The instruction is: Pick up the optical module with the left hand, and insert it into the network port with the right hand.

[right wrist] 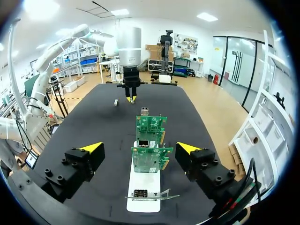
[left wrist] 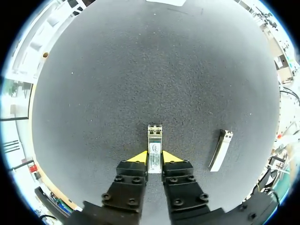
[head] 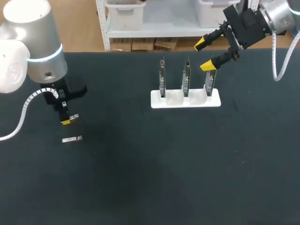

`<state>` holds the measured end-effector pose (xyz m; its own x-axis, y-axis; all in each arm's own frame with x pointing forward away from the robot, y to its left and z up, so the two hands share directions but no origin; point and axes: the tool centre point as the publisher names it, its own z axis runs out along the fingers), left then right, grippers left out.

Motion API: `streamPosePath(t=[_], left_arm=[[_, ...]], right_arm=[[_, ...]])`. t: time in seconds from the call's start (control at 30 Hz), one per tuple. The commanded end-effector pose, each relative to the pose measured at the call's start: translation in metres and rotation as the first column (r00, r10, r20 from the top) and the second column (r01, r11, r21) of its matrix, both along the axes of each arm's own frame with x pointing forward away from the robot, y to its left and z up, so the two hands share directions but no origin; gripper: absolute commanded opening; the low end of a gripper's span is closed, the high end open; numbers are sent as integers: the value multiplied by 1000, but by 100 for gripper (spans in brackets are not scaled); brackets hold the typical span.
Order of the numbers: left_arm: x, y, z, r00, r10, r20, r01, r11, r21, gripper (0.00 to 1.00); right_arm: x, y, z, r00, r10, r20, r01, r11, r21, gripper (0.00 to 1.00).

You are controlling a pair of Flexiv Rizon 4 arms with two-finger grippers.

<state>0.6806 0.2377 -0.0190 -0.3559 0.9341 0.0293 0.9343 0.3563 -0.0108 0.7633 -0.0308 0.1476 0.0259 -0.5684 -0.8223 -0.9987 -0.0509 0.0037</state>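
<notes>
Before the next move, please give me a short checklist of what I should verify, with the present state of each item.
1. Left gripper jaws closed on the optical module from both sides: ok.
2. Module straight between the jaws, not tilted: ok.
3. Second module lying apart from the held one, beside the gripper: ok.
4. Right gripper jaws open and empty, ready to receive: ok.
5. Three network cards upright in the white stand: ok.
6. Held module lifted off the table: cannot tell.
</notes>
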Motion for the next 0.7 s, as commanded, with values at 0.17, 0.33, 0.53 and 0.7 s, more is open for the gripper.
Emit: streamPosePath(t=[0.17,0.33,0.53,0.7], left_arm=[[7,-5,2,1000,6,19,-5,1000,-21,0],[19,-32,28,995,-10,102,22,992,-123,0],[35,-77,76,976,-50,214,115,946,-304,0],[40,-105,114,961,-63,269,180,882,-436,0]], right_arm=[[0,0,0,1000,1,0,-1,1000,2,100],[0,0,0,1000,1,0,-1,1000,2,100],[0,0,0,1000,1,0,-1,1000,2,100],[0,0,0,1000,1,0,-1,1000,2,100]])
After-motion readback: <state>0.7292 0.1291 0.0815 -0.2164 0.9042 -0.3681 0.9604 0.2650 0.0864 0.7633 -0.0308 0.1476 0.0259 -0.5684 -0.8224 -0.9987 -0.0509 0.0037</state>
